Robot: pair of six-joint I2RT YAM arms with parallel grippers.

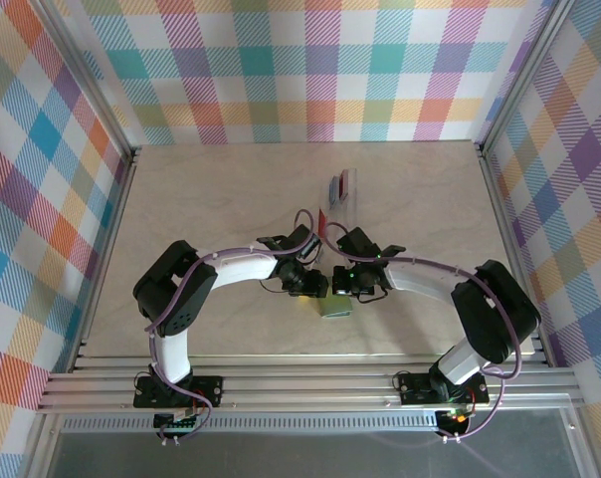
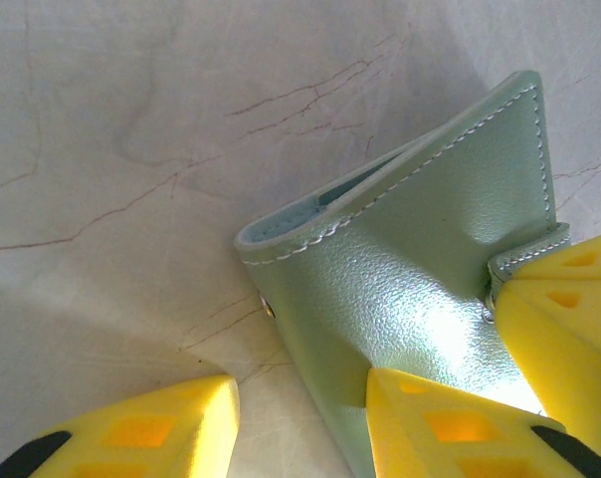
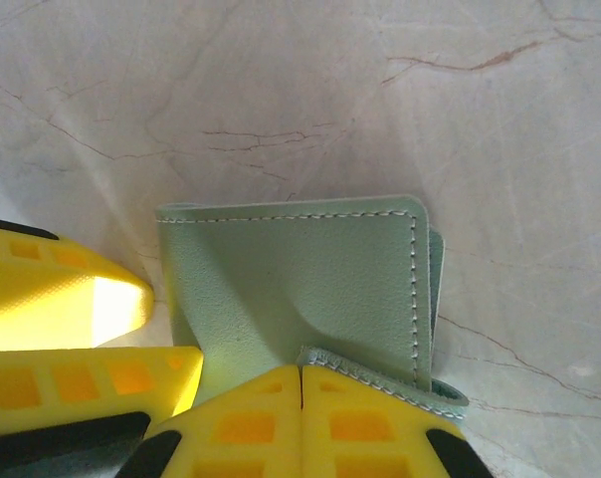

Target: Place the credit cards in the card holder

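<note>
The green card holder (image 3: 300,269) sat on the marbled counter (image 3: 281,90) between the two arms, its fold slightly agape. The right hand (image 3: 300,376) was pinched together on its clasp tab (image 3: 380,376). The left hand (image 2: 300,386) had its fingers apart, one against the holder's cover and the other clear of it. The credit cards (image 1: 340,186) stood well apart, farther back.

Wallet (image 2: 410,289) at tool tips: sage green, pearly sheen, white stitching. Left gripper (image 2: 300,383), right gripper (image 3: 300,373): yellow fingers (image 2: 450,418), black backs. Table (image 1: 211,199) beneath: cream marble, brown veins. Cards (image 1: 345,182) beyond grippers: red, blue. Walls (image 1: 310,70): multicolour plaid.
</note>
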